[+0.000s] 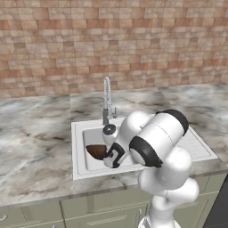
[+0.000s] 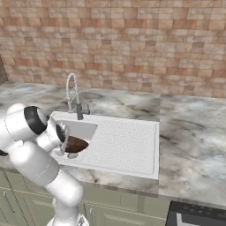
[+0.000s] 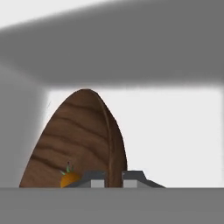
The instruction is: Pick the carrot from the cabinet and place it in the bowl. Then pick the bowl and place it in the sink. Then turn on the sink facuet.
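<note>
End effector (image 3: 113, 178) clamped on rim of bowl (image 3: 74, 140) — carrot (image 3: 70, 178) inside. Hanging low in sink (image 1: 80, 151) basin. Sink facuet (image 1: 107, 100) just behind, upright — lever at its base.

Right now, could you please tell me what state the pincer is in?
Pincer: closed on the rim of the round dark brown wooden bowl, down inside the white sink basin.

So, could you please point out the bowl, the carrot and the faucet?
bowl (image 3: 74, 140), hand view, on its grained inner face.
carrot (image 3: 70, 179), hand view, on its orange body.
faucet (image 1: 107, 95), left base view, on its coiled neck.
</note>
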### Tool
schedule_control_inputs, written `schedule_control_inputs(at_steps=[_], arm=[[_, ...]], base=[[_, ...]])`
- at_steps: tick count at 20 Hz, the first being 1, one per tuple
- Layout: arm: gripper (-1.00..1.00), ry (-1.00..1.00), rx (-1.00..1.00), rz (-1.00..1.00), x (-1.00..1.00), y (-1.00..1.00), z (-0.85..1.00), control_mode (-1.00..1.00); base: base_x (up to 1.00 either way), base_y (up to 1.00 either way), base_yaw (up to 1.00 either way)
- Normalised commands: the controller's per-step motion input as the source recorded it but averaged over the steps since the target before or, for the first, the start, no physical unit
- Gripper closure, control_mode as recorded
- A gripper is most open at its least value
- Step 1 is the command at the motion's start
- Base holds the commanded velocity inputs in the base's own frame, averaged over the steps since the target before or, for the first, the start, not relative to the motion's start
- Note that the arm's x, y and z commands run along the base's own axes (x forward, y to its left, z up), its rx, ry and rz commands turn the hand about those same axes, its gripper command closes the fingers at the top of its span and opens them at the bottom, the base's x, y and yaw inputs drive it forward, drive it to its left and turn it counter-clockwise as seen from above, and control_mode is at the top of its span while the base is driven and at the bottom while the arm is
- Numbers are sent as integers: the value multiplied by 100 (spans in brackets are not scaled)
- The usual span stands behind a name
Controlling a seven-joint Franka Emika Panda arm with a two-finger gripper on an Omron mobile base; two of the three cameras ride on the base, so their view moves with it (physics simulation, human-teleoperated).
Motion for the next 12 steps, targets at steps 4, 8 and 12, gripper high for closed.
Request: schedule_control_inputs(at_steps=[4, 8, 12], arm=[[100, 1, 0, 0, 4, 6, -17, -100], [100, 1, 0, 0, 13, 0, -15, -100], [100, 1, 0, 0, 13, 1, -20, -100]], base=[[0, 0, 0], [0, 0, 0], [0, 0, 0]])
